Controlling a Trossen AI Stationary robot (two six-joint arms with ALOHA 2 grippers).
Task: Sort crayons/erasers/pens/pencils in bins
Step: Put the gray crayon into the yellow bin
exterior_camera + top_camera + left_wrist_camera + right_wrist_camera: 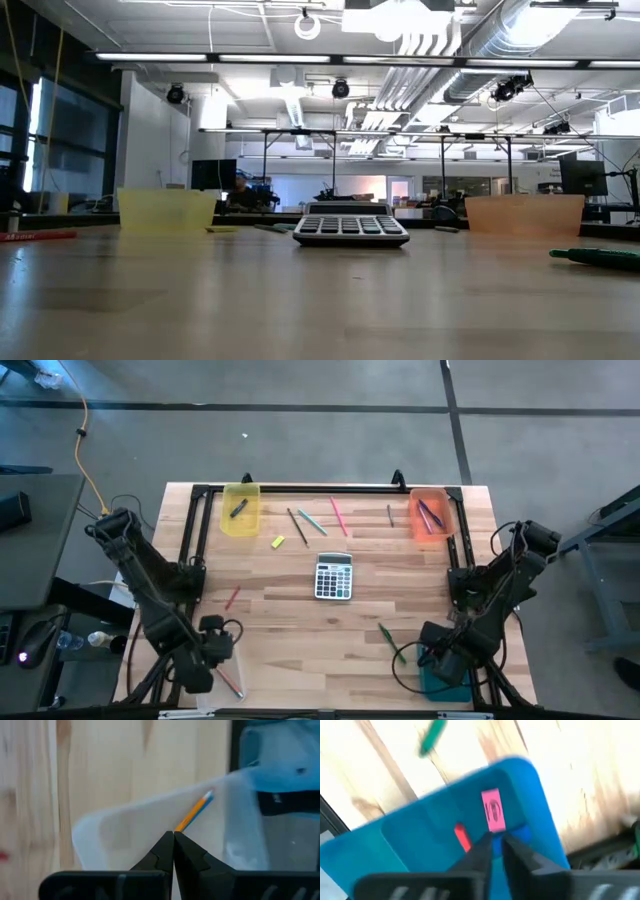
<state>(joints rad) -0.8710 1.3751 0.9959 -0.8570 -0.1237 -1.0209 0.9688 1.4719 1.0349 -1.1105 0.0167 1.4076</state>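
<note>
1. Pressing together tip to tip, with nothing between them: left gripper (173,837) hanging over the clear bin (125,827) at the near left corner of the table (300,630).
2. Lying inside that clear bin, just beyond the tips: an orange pencil (194,811).
3. Standing slightly apart, gripping nothing: right gripper (496,840) hovering over the teal bin (410,835) at the near right corner.
4. Resting on that bin's floor: a pink eraser (492,810) and a red crayon (462,836).
5. Lying on the wood just beside the teal bin: a green pen (384,634).
6. Sitting mid-table: the grey calculator (334,576), with a yellow eraser (278,541) and several loose sticks (310,520) beyond it.
7. Standing at the far corners: yellow bin (241,510) left, orange bin (430,515) right, each holding sticks.
</note>
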